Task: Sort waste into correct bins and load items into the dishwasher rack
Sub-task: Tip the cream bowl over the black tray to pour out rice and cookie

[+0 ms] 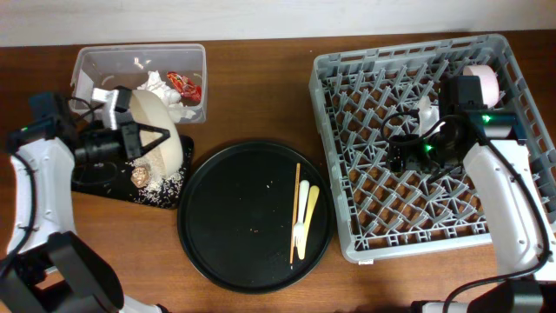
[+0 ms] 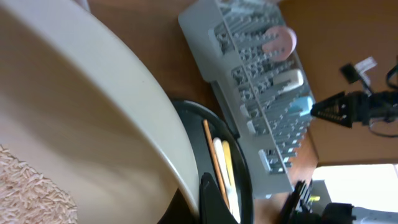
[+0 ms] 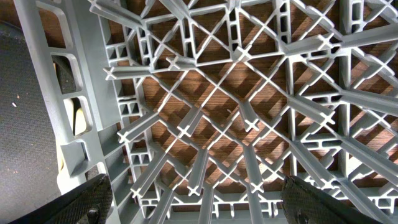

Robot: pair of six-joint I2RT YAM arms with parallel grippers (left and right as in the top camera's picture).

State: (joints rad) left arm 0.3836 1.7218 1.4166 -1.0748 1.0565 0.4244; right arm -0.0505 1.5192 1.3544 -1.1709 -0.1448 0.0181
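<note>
Cream large bowl (image 1: 161, 130) pinched in left jaws; we'd tip it steeper over flat black rectangular tray (image 1: 106, 183); right jaws wide, empty

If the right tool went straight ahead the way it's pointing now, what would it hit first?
The right tool, open, points down into the dishwasher rack, so it would likely meet the rack's lattice base first. Nothing else shows between its fingers, though depth is unclear.

Grey lattice rack (image 1: 375, 209), seemingly cream bowl (image 1: 162, 129)
</note>
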